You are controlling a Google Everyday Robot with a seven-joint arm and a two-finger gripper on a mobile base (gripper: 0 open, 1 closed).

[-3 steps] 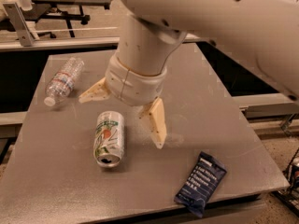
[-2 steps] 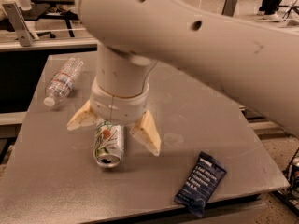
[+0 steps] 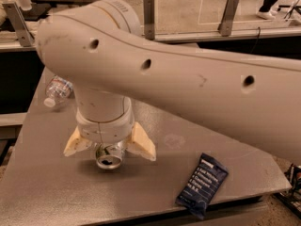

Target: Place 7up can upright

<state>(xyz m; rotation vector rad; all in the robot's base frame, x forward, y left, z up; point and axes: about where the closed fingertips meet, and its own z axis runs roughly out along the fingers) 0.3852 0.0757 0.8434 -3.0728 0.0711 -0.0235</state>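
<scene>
Camera view: 7up can (image 3: 109,157) lies on its side on the grey table (image 3: 44,187), at about 7 o'clock from table centre. Its silver end faces the camera and its body runs back toward 12 o'clock, mostly hidden under the wrist. Not upright.

Gripper (image 3: 109,153) is low, directly over the can. Its two tan fingers (image 3: 141,144) are spread wide, one at the can's 9 o'clock and one at its 3 o'clock, so the can sits between them. Jaws apart, nothing clamped; can't tell whether the inner faces touch the can. The white wrist (image 3: 103,119) stands roughly vertical above. The big white arm (image 3: 197,84) sweeps off toward 3 o'clock and covers much of the table.

Clear plastic water bottle (image 3: 59,91) lies on its side at 10 o'clock from the can, near the table's left edge and well apart from it, white cap toward 8 o'clock. Dark blue snack packet (image 3: 202,185) lies at 4 o'clock from the can, its lower end hanging over the front edge.
</scene>
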